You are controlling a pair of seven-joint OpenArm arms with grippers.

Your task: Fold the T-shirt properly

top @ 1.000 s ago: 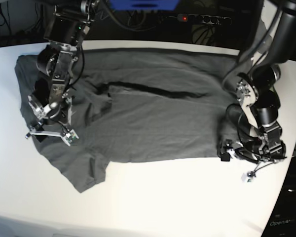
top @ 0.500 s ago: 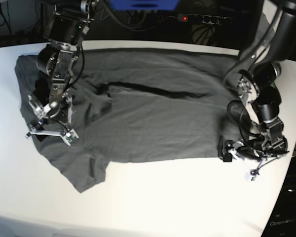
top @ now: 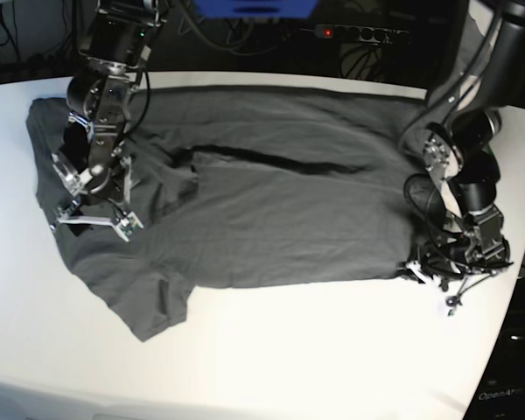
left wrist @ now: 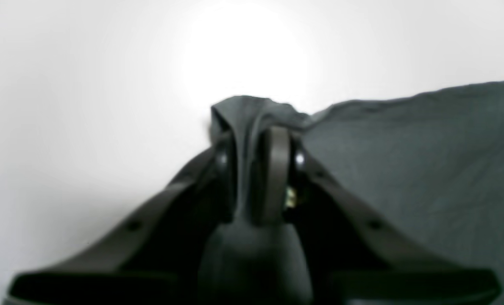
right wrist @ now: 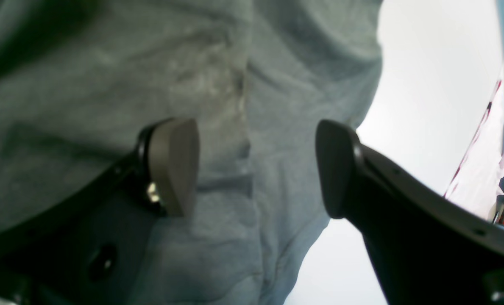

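A dark grey T-shirt (top: 271, 210) is lying spread across a white table (top: 332, 350). At four o'clock, the left gripper (left wrist: 252, 169) is pinching its hem corner. At nine o'clock, the right gripper (right wrist: 256, 169) is hovering, jaws apart, holding nothing.

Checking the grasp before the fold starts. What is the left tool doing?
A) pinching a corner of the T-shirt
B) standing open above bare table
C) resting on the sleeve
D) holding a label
A: the left tool is closed on a bunched corner of the T-shirt.

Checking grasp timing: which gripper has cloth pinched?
The left gripper: jaws shut on a T-shirt corner. The right gripper hangs open above the cloth.
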